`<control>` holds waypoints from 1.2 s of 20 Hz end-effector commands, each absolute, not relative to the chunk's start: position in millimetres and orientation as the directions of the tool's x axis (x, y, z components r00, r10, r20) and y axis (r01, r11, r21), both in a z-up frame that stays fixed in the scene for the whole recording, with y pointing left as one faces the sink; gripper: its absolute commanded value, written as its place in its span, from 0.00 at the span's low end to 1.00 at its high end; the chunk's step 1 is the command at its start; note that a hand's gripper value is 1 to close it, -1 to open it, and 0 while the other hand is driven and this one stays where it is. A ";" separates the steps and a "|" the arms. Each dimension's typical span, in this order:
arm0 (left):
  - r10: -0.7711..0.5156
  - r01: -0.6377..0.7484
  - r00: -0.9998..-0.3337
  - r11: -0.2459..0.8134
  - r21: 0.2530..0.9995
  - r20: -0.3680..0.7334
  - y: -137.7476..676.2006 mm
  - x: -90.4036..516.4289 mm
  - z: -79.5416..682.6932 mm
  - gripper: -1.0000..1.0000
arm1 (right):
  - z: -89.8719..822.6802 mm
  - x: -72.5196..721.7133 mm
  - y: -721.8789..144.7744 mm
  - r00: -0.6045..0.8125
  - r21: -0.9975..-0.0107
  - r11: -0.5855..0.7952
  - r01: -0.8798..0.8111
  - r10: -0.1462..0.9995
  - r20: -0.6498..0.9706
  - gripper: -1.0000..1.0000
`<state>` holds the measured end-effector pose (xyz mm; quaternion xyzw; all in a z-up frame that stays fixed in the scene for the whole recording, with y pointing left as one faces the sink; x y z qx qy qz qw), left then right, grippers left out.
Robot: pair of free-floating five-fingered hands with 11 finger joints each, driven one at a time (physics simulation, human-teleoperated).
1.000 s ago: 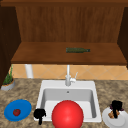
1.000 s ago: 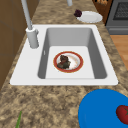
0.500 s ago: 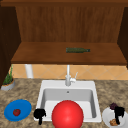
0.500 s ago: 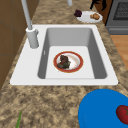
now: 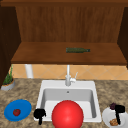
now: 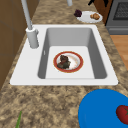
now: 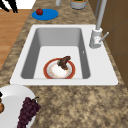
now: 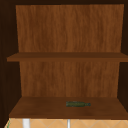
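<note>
Speckled stone bench [image 5: 27,90] carries a white rectangular sink [image 5: 50,86] under a brown wooden wall cabinet [image 8: 67,32], where a dark green bottle [image 8: 77,104] lies flat on the bottom shelf. From the front a glossy red dome [image 5: 67,115] covers the basin; the side views instead look into a red-rimmed bowl [image 6: 68,61] with dark brown food. A round blue plate [image 5: 18,110] with a small red tomato [image 5: 16,112] sits left of the sink. At the right, a white plate [image 6: 89,16] holds purple grapes [image 7: 27,110] and a golden pastry [image 6: 95,16]. The left robot hand [image 5: 39,114] hangs at the sink's front-left corner, fingers hanging loosely down, holding nothing. The right robot hand [image 5: 119,111] hovers over the white plate, fingers pointing down, empty.
</note>
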<state>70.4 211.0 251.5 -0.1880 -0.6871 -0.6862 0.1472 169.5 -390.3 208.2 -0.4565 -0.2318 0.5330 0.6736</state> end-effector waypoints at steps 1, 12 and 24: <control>0.056 0.460 -0.886 -0.012 0.888 0.460 211.0 70.4 251.5 0.50 | 232.7 176.7 -384.2 0.315 -0.842 0.045 -0.538 0.937 -0.151 0.00; 0.056 0.460 -0.886 -0.012 0.888 0.460 211.0 70.4 251.5 0.50 | 248.3 181.9 -345.4 0.197 -0.842 0.001 -0.539 0.972 -0.125 0.00; 0.056 0.460 -0.886 -0.012 0.888 0.460 211.0 70.4 251.5 0.50 | 230.0 236.3 -381.5 0.118 -0.864 0.093 -0.494 0.992 0.039 0.00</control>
